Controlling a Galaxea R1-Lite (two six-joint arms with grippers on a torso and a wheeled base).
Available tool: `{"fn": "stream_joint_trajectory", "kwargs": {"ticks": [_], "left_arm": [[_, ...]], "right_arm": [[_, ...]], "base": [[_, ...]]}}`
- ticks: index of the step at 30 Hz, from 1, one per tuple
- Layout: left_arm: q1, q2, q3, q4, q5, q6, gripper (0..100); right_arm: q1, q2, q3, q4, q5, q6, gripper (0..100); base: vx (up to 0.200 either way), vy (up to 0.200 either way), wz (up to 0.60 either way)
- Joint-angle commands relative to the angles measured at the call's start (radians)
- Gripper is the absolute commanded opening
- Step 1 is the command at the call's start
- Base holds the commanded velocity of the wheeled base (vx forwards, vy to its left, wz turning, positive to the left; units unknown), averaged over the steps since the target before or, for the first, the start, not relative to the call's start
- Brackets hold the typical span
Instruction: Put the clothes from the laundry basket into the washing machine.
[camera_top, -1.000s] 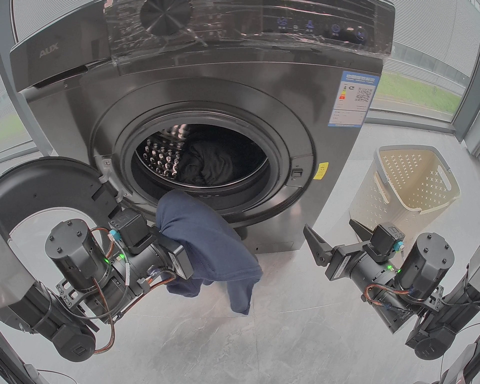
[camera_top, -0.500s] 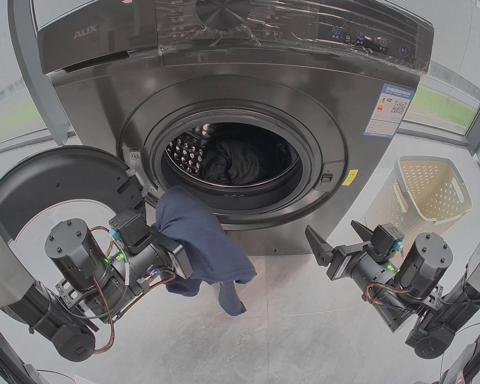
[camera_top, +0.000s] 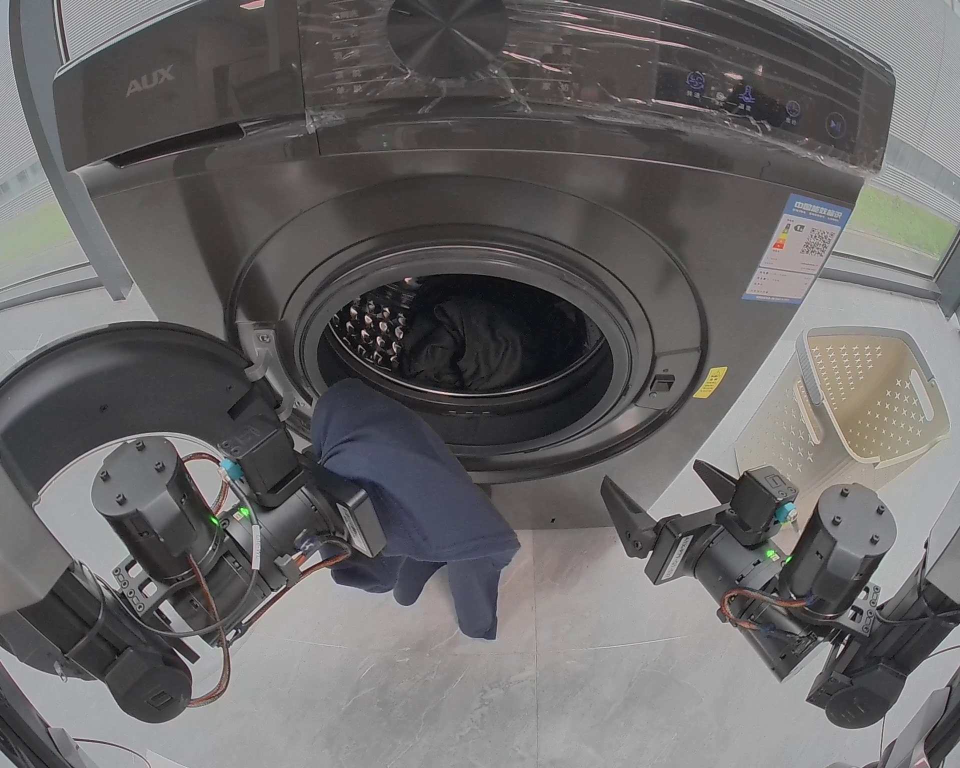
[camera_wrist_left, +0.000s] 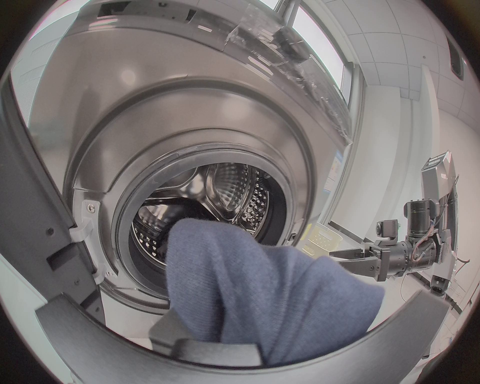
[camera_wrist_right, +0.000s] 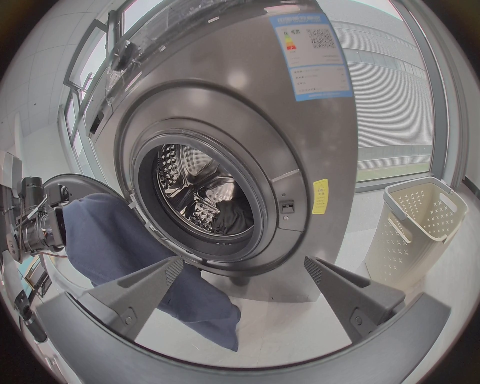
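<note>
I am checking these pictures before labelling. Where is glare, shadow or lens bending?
Head view: window light glares on the plastic film over the washing machine panel; the drum interior is dim. Left wrist view: fisheye bending, dark corners, bright spot on the machine front; the blue garment hides part of the drum. Right wrist view: similar bending, glare spot above the drum.

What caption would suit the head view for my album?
Left pincer holds a navy garment before the open washing machine; right pincer hangs open.

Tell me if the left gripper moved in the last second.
Yes: against the washing machine opening, the left gripper with its blue garment shifted leftward, toward the hinge.
</note>
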Motion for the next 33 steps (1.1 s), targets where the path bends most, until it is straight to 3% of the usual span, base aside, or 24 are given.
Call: {"fn": "stream_joint_trajectory", "kwargs": {"ticks": [1,7,20,27,31,33], "left_arm": [[-0.001,0.005,0.002,0.000,0.009,0.000,0],[-0.002,0.037,-0.015,0.000,0.056,0.012,0],[-0.004,0.050,-0.043,-0.002,0.058,0.006,0],[-0.030,0.060,-0.060,-0.002,0.058,-0.013,0],[-0.044,0.131,-0.124,0.000,0.059,-0.013,0],[-0.045,0.162,-0.139,-0.002,0.050,0.004,0]], "right_arm": [[0.019,0.015,0.003,0.000,-0.003,0.001,100],[0.052,0.041,0.049,0.000,-0.007,-0.001,100],[0.095,0.041,0.081,0.000,-0.007,-0.006,100],[0.151,0.033,0.106,0.000,-0.009,-0.030,100],[0.167,0.033,0.112,0.000,-0.010,-0.030,100],[0.170,0.032,0.126,0.000,-0.009,-0.032,100]], "base": [[0.000,0.000,0.00],[0.000,0.000,0.00],[0.185,0.000,0.00],[0.000,0.000,0.00],[0.000,0.000,0.00],[0.000,0.000,0.00]]}}
